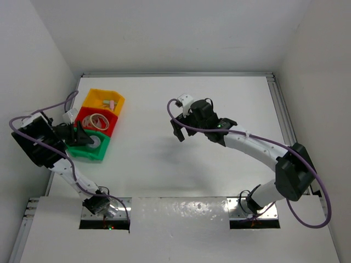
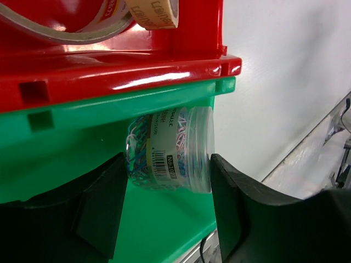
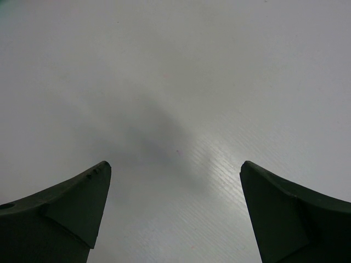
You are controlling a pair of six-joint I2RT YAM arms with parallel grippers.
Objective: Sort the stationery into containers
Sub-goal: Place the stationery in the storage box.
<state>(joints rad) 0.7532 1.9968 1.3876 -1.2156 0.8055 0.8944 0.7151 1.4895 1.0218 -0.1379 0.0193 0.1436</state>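
Three containers stand in a row at the table's left: yellow (image 1: 104,92), red (image 1: 112,127) and green (image 1: 88,155). My left gripper (image 1: 86,141) reaches into the green bin (image 2: 82,137) and is shut on a small clear cylinder of coloured paper clips (image 2: 170,148), one finger on its base, the other on its lid. The cylinder hangs just over the bin's floor. Tan and grey tape rings (image 1: 97,120) lie in the red bin (image 2: 120,71); the tan ring (image 2: 156,13) shows at its rim. Pastel capsule pieces (image 1: 108,103) lie in the yellow bin. My right gripper (image 1: 177,131) hovers open over bare table (image 3: 175,82), nothing between its fingers.
White walls enclose the table on the left, back and right. A metal rail (image 1: 282,120) runs along the right edge. The two arm bases (image 1: 104,211) sit at the near edge.
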